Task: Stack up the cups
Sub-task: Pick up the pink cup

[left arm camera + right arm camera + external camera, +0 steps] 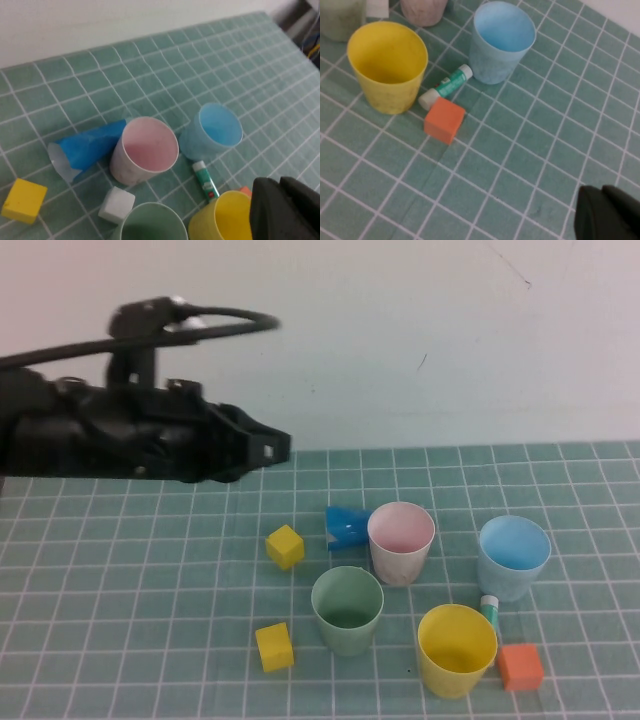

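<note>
No stacking done yet: pale pink plastic cup (401,541), pale green cup (347,609), yellow cup (456,649) & light blue cup (513,556) stand apart, upright, mid-mat. Left gripper (272,447), clenched, is raised behind them; right gripper (604,212), clenched, raised too. Approach step judged pending; jaws must be opened first.

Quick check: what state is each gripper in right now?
Left gripper: shut, empty, raised left of the cups.
Right gripper: shut, empty, raised well above the table.

You've got even, soft overhead light, faint shadows under the cups (430,585). No glare. Left arm (130,435) looks blurry in the high view; wrist views slightly soft.
</note>
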